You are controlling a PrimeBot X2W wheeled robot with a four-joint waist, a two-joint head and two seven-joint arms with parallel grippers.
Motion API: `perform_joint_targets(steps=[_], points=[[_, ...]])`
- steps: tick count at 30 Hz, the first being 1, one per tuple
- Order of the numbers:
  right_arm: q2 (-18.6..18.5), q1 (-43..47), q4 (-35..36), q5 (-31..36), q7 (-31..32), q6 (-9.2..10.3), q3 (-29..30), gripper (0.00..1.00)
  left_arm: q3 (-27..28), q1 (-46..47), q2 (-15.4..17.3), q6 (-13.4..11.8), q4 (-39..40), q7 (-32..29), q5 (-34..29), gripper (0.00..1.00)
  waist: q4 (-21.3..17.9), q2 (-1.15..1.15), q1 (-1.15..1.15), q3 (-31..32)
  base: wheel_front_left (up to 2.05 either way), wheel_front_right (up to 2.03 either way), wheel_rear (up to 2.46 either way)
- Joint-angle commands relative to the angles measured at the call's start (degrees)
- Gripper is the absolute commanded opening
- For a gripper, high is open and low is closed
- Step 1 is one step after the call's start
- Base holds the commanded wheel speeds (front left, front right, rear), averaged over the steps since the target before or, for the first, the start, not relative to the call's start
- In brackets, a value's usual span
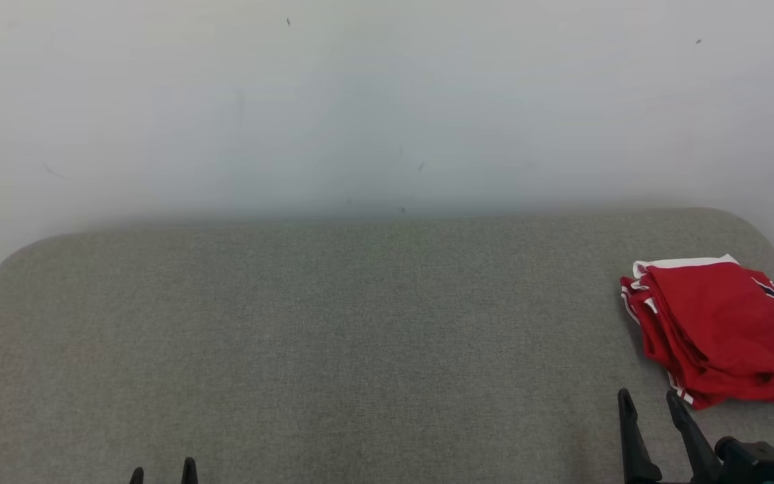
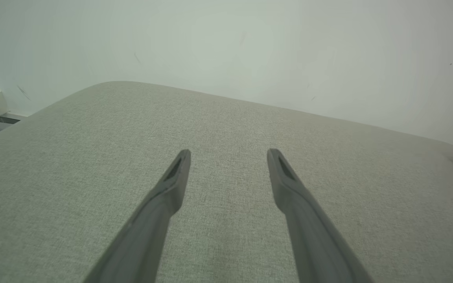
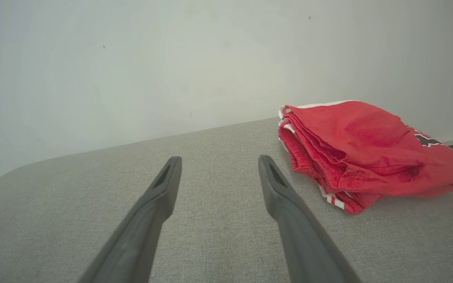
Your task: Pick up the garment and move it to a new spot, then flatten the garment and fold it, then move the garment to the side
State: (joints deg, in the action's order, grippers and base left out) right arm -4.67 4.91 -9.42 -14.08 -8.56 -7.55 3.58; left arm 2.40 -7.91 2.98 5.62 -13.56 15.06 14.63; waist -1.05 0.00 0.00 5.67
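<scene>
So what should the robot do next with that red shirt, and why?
Probably reach the right gripper forward and slightly right to the near edge of the red shirt. It is open, empty and closest to the shirt, which lies loosely folded on the table; the left gripper is far off.

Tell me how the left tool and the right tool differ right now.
The dark two-fingered left tool pokes just its tips above the head view's bottom edge; the right tool reaches much further up. The right tool stands close beside the folded red garment; the left tool is far from it, over bare grey fabric surface. Both are open and hold nothing.
</scene>
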Motion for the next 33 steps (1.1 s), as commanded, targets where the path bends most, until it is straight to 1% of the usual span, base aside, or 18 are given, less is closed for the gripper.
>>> perform_joint_targets(steps=[1,20,29,30,33], points=[[0.2,0.2,0.0,0.1,-0.1,0.11,0.0,1.00,0.3,0.3,-0.1,0.2,-0.1,0.2,-0.1,1.00,-0.1,0.00,0.00,0.0,0.00,0.00,0.00],[1.1,-0.5,-0.6,0.6,0.2,0.11,-0.2,1.00,1.2,0.8,-0.1,0.3,-0.4,0.2,1.0,1.00,-0.1,0.00,0.00,-0.3,0.00,0.00,0.00],[1.3,-0.3,-0.2,1.3,1.1,0.11,-0.2,1.00,1.3,0.9,-0.1,0.4,-0.3,0.2,0.1,1.00,0.1,0.00,0.00,-0.6,0.00,0.00,0.00],[1.0,-0.3,-0.4,0.9,1.1,0.00,-0.1,0.00,1.3,0.9,0.0,0.4,-0.3,0.0,0.4,0.00,0.1,0.00,0.00,-0.6,0.00,0.00,0.00],[1.1,0.3,-2.0,0.8,1.1,0.00,-0.1,0.00,1.2,0.4,-0.2,0.4,-1.9,-0.2,0.5,0.00,0.1,0.00,0.00,-0.6,0.00,0.00,0.00]])
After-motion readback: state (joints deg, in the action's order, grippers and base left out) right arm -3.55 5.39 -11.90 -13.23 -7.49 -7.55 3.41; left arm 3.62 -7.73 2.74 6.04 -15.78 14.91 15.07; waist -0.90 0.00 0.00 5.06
